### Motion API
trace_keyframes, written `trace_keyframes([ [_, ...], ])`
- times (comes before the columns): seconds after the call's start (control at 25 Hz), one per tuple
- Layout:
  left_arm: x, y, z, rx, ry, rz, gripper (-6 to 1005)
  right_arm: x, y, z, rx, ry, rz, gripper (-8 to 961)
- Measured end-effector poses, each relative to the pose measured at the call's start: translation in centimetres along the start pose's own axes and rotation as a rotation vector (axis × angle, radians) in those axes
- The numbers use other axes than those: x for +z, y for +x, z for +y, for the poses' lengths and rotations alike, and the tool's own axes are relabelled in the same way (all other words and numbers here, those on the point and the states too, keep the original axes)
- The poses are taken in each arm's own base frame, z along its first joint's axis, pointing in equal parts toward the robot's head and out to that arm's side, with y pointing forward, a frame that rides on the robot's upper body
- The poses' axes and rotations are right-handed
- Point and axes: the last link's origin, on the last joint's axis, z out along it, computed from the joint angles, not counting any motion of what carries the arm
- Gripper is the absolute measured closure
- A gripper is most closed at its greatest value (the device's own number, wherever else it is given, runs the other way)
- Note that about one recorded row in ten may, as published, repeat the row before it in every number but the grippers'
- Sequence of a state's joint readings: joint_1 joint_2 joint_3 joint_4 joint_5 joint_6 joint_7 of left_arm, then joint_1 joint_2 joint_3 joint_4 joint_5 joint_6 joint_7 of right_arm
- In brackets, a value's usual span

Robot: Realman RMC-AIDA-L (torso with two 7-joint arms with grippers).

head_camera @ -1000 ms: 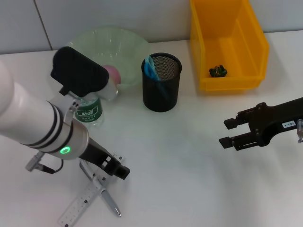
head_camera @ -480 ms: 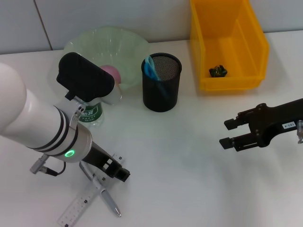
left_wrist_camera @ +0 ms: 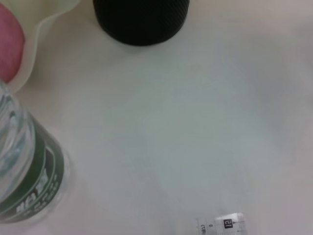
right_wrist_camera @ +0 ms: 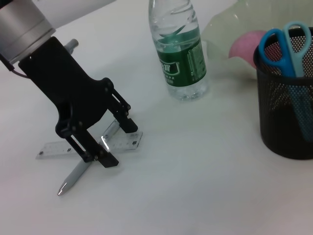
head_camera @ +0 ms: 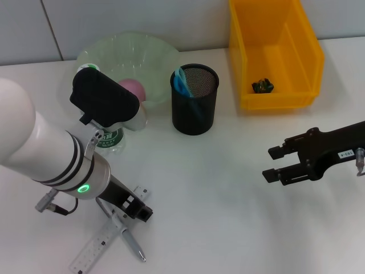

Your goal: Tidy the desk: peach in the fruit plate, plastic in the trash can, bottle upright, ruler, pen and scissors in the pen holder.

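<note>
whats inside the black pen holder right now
Blue-handled scissors stand in the pen holder, handles up. Their blades are hidden behind its mesh wall. The ruler and pen lie outside on the desk.

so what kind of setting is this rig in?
Probably a lab desk mock-up: a plain white tabletop carrying a black mesh pen holder, a yellow plastic bin and a clear plastic ruler, with both end effectors over it.
</note>
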State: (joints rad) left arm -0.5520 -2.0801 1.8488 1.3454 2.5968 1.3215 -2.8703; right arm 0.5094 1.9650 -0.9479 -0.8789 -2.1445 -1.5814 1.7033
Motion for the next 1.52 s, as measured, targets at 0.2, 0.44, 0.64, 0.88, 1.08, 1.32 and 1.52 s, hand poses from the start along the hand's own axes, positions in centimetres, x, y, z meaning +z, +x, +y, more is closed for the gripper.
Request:
trace_keyframes([
  [0.2,0.1,-0.2,-0.1,0.018,0.023,-0.014,308,0.2,0.0,0.1,0.0,-0.004,-0.002,310],
  [0.44,0.3,-0.3,0.0,0.034,0.037,-0.026,471,0.2,0.0,0.2,0.001,-0.007,-0.003,310],
  [0.64,-0.2,0.0,0.0,0.025,0.023,-0.009,553,0.2,0.1,0.2,0.004,-0.008,-0.003,310],
  [0.88,-2.7,0.6,0.0,0.015,-0.026,0.036,597,0.2,0.0,0.2,0.005,-0.007,-0.003,310],
  [1.08,-7.3,0.8,-1.2,-0.039,-0.137,0.229,604,0.2,0.1,0.2,0.011,-0.005,-0.01,311],
  [1.32,-11.8,0.2,-1.5,0.004,-0.308,0.547,603,0.0,0.4,0.0,0.033,0.008,-0.041,311],
  [1.52,-13.1,-1.1,-1.3,0.129,-0.349,0.829,603,0.3,0.3,0.1,0.024,0.016,-0.09,311],
])
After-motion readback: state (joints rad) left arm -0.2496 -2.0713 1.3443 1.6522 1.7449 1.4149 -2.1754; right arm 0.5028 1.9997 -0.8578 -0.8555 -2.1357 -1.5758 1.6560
